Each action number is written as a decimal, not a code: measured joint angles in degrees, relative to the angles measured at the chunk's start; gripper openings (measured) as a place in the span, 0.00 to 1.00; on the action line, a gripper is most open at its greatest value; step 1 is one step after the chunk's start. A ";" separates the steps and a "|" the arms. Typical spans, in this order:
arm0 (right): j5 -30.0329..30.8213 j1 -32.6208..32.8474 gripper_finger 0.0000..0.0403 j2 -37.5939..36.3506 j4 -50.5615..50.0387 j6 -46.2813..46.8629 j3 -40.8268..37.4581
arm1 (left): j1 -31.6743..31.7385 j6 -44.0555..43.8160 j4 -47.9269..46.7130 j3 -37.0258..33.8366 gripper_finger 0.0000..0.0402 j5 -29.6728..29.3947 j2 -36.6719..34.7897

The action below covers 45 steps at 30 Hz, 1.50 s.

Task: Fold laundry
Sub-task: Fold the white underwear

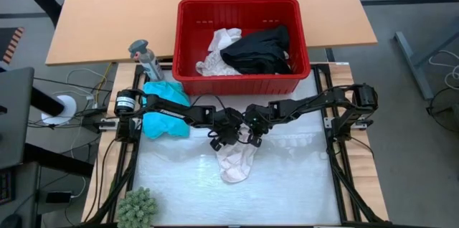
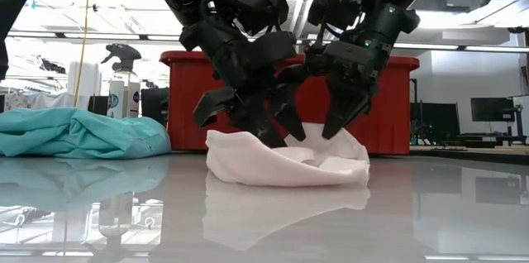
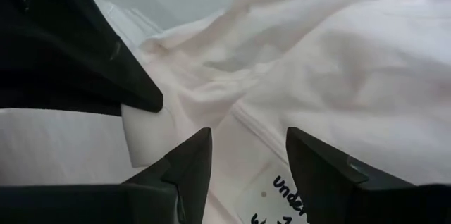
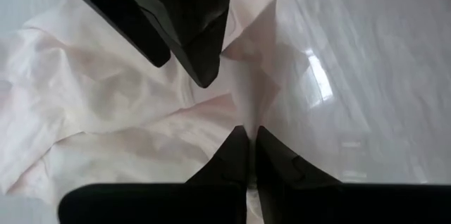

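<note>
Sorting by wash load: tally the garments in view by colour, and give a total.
White or cream: 2, one on the table under both claws, one in the red basket
Teal: 1, at the table's left
Black: 1, in the basket
Total: 4

Left arm [image 1: 172, 110]: matte black jointed links; a silver-banded cylindrical joint housing near the base, visible in the high view.
Right arm [image 1: 315, 105]: matte black links of matching build; boxy black joint housing near its base.
Cables: thin black leads looping along both arms.
Left gripper [image 3: 246, 157]: two dark, wedge-shaped fingers tapering to blunt tips, with smooth flat faces.
Right gripper [image 4: 246, 146]: two dark tapered fingers, narrow and pointed at the tips.
Wrist housings: bulky, glossy black blocks with rounded edges, seen in the low view; a small green indicator light on one.
</note>
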 joint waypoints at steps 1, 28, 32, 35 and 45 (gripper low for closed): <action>-0.02 0.00 0.10 0.00 -0.08 -0.06 0.00 | 0.00 0.36 0.02 0.00 0.43 0.46 0.00; 0.25 -0.57 0.31 0.13 1.66 -2.30 0.11 | -1.38 -4.19 -2.53 0.28 0.43 -7.03 2.62; 0.23 0.08 0.36 0.12 1.64 -2.30 0.11 | -1.64 -2.15 -2.49 0.20 0.43 -12.19 2.09; 0.25 0.26 0.37 0.11 1.51 -2.30 0.11 | -1.63 -1.31 -1.92 0.17 0.43 -11.93 2.08; 3.55 -2.34 0.35 0.11 -0.63 -1.75 0.11 | -1.84 -12.81 -6.28 0.24 0.43 -5.51 2.72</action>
